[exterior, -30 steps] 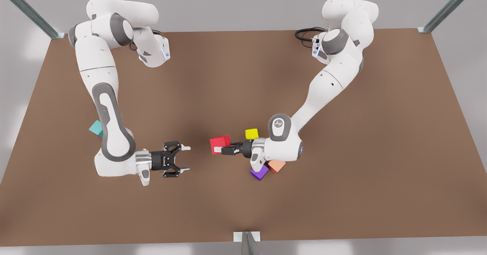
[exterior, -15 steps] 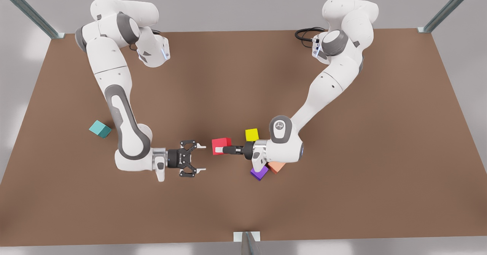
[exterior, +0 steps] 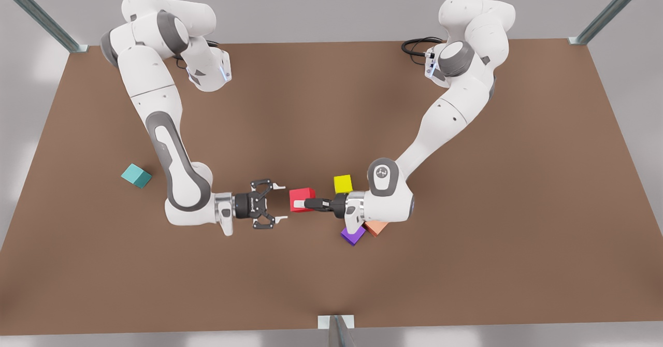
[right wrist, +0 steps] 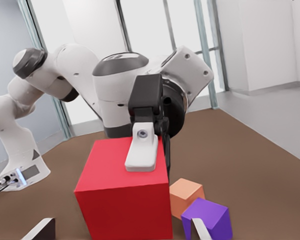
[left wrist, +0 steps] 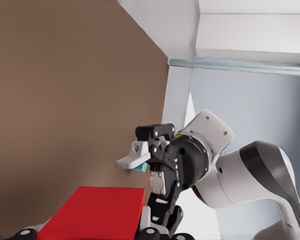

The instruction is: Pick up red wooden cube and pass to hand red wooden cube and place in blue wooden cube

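Brown counter [exterior: 466, 264] runs wall to wall under both arms, with grey frame posts at its corners. The left pincer [exterior: 300, 202] reaches in from 3 o'clock and is pinching the red wooden cube [exterior: 302, 196], held just off centre of the counter and, as far as I can judge, lifted clear of it. A white finger pad lies flat across the cube's face in the right wrist view.

What has changed over the last second is the other arm. The right pincer [exterior: 281, 202], fingers spread wide, has travelled in from 9 o'clock and closed nearly all the gap. Its tips now sit just beside the cube's free side, not yet around it. The holding arm has barely moved, easing the cube only slightly back toward 3 o'clock.

So the pick-up is done and the hand-over is about to happen. My guess is a little more advance is needed before the spread fingers can straddle the cube and close.

The blue wooden cube [exterior: 136, 175] waits well apart at 9 o'clock, now uncovered by the arm that hid part of it. A yellow cube [exterior: 343, 183], purple cube [exterior: 353, 234] and orange cube [exterior: 377, 227] cluster by the left wrist.
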`<action>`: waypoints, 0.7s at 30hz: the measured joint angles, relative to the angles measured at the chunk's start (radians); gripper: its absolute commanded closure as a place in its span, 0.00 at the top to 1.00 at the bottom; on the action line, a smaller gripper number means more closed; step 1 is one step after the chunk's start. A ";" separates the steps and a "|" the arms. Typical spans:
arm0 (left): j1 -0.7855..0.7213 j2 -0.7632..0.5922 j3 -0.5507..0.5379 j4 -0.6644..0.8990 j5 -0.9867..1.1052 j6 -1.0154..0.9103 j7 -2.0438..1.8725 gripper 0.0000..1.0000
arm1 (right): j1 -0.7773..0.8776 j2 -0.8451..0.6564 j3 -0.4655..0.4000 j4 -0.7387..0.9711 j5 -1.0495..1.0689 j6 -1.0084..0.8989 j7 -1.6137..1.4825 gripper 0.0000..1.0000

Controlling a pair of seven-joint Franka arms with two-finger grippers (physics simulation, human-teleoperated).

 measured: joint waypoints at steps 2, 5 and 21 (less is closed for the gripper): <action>0.000 0.000 0.000 0.000 0.000 0.000 0.009 0.57 | 0.003 -0.001 0.000 -0.004 0.007 -0.003 -0.014 1.00; 0.000 0.000 0.000 0.000 0.000 0.000 0.021 0.57 | 0.012 0.003 0.000 -0.003 0.022 -0.003 -0.032 1.00; -0.008 0.005 -0.005 0.001 -0.004 0.012 0.059 0.57 | 0.075 0.028 -0.001 0.008 0.106 0.046 -0.090 0.60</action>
